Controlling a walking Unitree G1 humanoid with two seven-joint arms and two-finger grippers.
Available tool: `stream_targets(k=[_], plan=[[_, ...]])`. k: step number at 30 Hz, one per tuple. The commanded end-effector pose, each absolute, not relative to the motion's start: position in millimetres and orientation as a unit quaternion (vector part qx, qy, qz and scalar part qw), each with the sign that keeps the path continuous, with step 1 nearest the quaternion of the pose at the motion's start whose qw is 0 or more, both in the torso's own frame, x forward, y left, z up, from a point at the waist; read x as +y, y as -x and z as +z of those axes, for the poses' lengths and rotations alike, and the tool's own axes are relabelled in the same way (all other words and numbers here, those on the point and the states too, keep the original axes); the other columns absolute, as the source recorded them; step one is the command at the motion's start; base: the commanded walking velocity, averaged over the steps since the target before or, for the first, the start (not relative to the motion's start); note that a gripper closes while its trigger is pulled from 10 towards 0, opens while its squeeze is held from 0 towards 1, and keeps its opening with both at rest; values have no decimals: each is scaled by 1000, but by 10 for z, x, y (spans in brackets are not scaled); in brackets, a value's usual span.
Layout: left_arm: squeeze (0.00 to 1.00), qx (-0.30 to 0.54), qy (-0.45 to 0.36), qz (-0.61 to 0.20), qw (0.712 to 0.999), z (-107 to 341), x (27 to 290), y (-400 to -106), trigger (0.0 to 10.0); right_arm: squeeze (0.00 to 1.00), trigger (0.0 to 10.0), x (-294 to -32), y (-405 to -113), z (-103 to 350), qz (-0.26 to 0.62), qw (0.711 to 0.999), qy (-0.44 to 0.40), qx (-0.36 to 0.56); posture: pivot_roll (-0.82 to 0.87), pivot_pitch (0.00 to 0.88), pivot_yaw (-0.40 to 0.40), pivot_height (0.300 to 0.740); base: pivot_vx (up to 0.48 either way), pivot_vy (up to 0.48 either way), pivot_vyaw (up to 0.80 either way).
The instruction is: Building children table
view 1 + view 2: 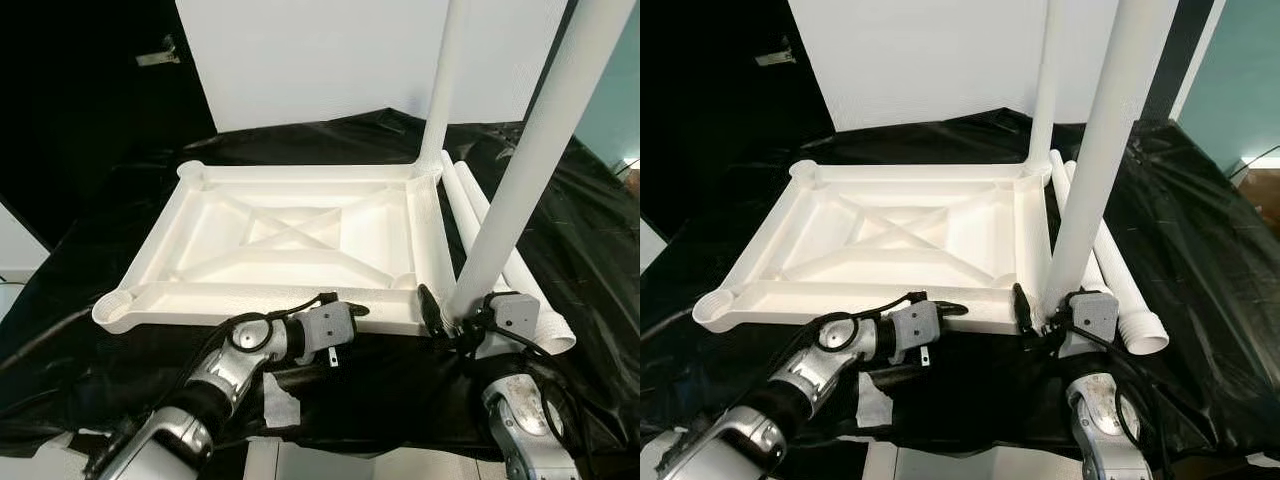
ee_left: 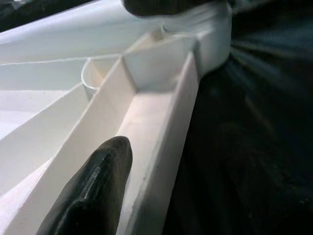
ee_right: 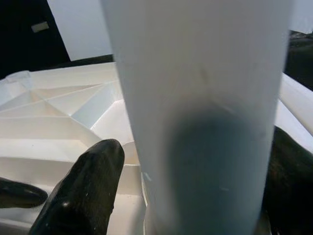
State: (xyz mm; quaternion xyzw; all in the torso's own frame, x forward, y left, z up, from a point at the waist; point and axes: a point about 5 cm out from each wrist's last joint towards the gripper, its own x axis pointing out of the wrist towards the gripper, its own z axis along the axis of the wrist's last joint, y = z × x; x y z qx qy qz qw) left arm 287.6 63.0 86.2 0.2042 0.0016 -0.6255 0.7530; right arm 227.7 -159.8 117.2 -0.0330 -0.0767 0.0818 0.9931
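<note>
The white table top point(image 1: 290, 240) lies upside down in the middle of the frame on a black cloth point(image 1: 100, 250), its ribbed underside up. One leg point(image 1: 445, 80) stands in the upper-right corner socket. A second leg point(image 1: 530, 160) stands upright at the lower-right corner, my right gripper point(image 1: 447, 318) open round its base, one black finger on each side of the tube. Two spare legs point(image 1: 470, 210) lie along the right edge of the top.

My left gripper point(image 1: 345, 305) rests on the near rim at lower centre, one finger point(image 2: 93, 191) lying in the channel between two ribs; I cannot tell whether it grips the rim or only steadies it.

I judge this moulded plastic light and stiff, but smooth, so the round leg may slip or twist in my fingers. Low on the leg, close to the socket, looks the best hold, since the long tube above would lever against a higher one. The top is best pinned by its rim, which looks stiffer than the thin ribs.
</note>
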Motion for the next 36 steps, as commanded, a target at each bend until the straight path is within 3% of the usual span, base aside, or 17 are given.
stream_targets(k=[1, 4, 5, 7, 11, 13, 19, 28, 30, 34, 35, 36], plan=[[0, 89, -181, -744, 637, 652, 741, -2651, 10000, 0, 10000, -1584, -2256, 1157, 82, 993, 35, -74, -184, 31, 47, 740, 0, 0, 0], [0, 73, -156, -737, 653, 724, 753, -2685, 10000, 0, 10000, -1581, -2246, 1161, 78, 993, 39, -77, -184, 31, 47, 740, 0, 0, 0], [0, 48, -119, -725, 677, 824, 761, -2728, 10000, 0, 10000, -1570, -2223, 1173, 67, 993, 45, -86, -183, 32, 45, 740, 0, 0, 0], [0, 28, -88, -715, 693, 902, 771, -2756, 10000, 0, 10000, -1558, -2201, 1186, 57, 993, 48, -94, -185, 33, 47, 740, 0, 0, 0], [0, 13, -64, -705, 706, 957, 776, -2772, 10000, 0, 10000, -1544, -2178, 1198, 50, 993, 49, -100, -189, 34, 49, 740, 0, 0, 0], [0, -6, -29, -687, 726, 1033, 791, -2780, 10000, 0, 10000, -1549, -2134, 1227, 32, 992, 51, -109, -193, 33, 50, 740, 0, 0, 0], [0, -22, 7, -668, 744, 1107, 833, -2778, 10000, 0, 10000, -1588, -2077, 1253, 9, 991, 58, -117, -198, 35, 52, 740, 0, 0, 0], [0, -30, 39, -662, 748, 1154, 872, -2746, 10000, 0, 10000, -1599, -2044, 1261, 2, 990, 75, -122, -192, 39, 47, 740, 0, 0, 0], [0, -53, 47, -617, 784, 1202, 869, -2830, 10000, 0, 10000, -1628, -2025, 1277, -15, 988, 86, -126, -191, 39, 46, 740, 0, 0, 0], [0, -67, 52, -582, 809, 1232, 873, -2894, 10000, 0, 10000, -1645, -2014, 1286, -25, 987, 91, -128, -191, 39, 46, 740, 0, 0, 0], [0, -79, 54, -529, 843, 1255, 902, -2991, 10000, 0, 10000, -1667, -2000, 1301, -35, 986, 95, -131, -194, 44, 46, 740, 0, 0, 0], [0, -79, 54, -529, 843, 1255, 902, -2991, 10000, 0, 10000, -1667, -2000, 1301, -35, 986, 95, -131, -194, 44, 46, 740, 0, 0, 0]])
